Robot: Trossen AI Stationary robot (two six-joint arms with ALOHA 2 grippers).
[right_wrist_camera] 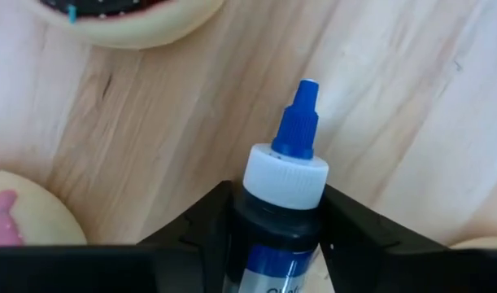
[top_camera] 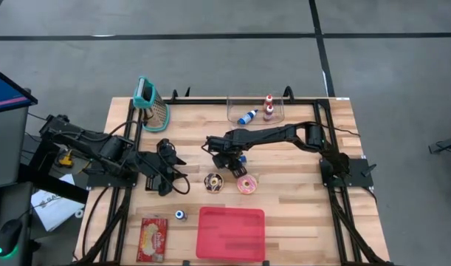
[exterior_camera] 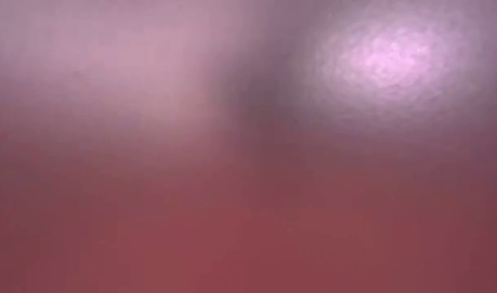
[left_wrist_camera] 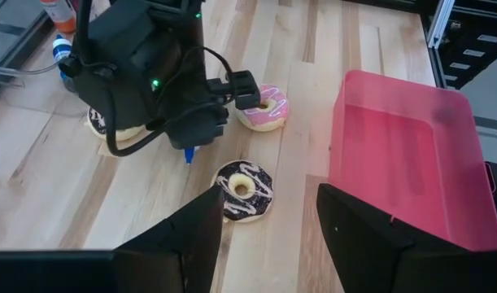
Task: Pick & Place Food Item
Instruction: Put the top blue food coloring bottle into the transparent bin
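Note:
My right gripper (top_camera: 235, 161) points down over the table's middle, shut on a blue bottle (right_wrist_camera: 282, 175) with a white cap and a blue nozzle. Three donuts lie flat on the wood around it. One is chocolate with white drizzle (left_wrist_camera: 244, 191), one is pink-iced (left_wrist_camera: 264, 107), and one is chocolate-iced (left_wrist_camera: 110, 130), partly hidden behind the right gripper. My left gripper (left_wrist_camera: 268, 236) waits open at the table's left, with nothing between its fingers. A red tray (top_camera: 231, 233) sits at the near edge. The low view shows only a red blur. My right gripper pinches the bottle's dark body just behind the white cap (right_wrist_camera: 274, 232) between its two fingers. The fingers come from above and point down, and the bottle lies across them. Its nozzle (left_wrist_camera: 188, 155) sticks out sideways from the fingers, pointing left over the wood between the donuts.
A clear bin (top_camera: 255, 109) holding small bottles stands at the far edge, with a teal-handled grater (top_camera: 147, 100) at the far left. A red snack packet (top_camera: 153, 238) and a small bottle (top_camera: 180, 214) lie left of the tray.

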